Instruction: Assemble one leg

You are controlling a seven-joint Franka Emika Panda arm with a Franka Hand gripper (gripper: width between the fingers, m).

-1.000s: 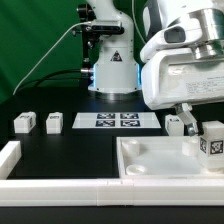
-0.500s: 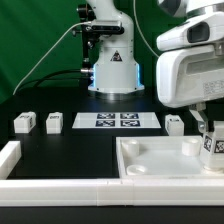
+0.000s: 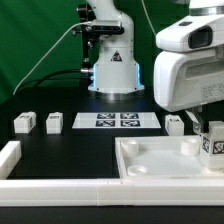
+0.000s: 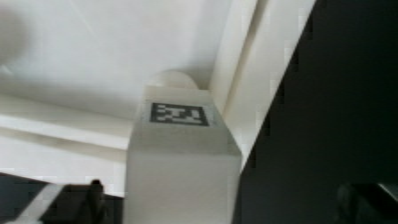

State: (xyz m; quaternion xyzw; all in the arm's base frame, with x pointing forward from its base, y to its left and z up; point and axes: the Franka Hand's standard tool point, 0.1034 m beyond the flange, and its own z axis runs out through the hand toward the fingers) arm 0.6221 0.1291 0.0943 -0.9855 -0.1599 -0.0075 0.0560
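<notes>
A leg point(image 3: 213, 147), a small white block with a square tag, stands upright at the near corner of the white tabletop point(image 3: 160, 158) on the exterior view's right. My gripper point(image 3: 207, 128) hangs right over it. In the wrist view the leg point(image 4: 180, 150) rises between my fingers; one finger point(image 4: 75, 205) is close beside it, and a dark gap separates it from the other finger point(image 4: 366, 205). My gripper point(image 4: 217, 208) looks open around the leg. Three more legs lie on the black table: two point(image 3: 22, 123) point(image 3: 54, 122) on the exterior view's left and one point(image 3: 174, 124) beside the tabletop.
The marker board point(image 3: 117, 121) lies flat in the middle of the table. The robot's base point(image 3: 110, 65) stands behind it. A white rail point(image 3: 60, 189) runs along the front edge and up the left side.
My arm has shifted toward the exterior view's right over the last second. The leg has stayed standing at the tabletop corner.
</notes>
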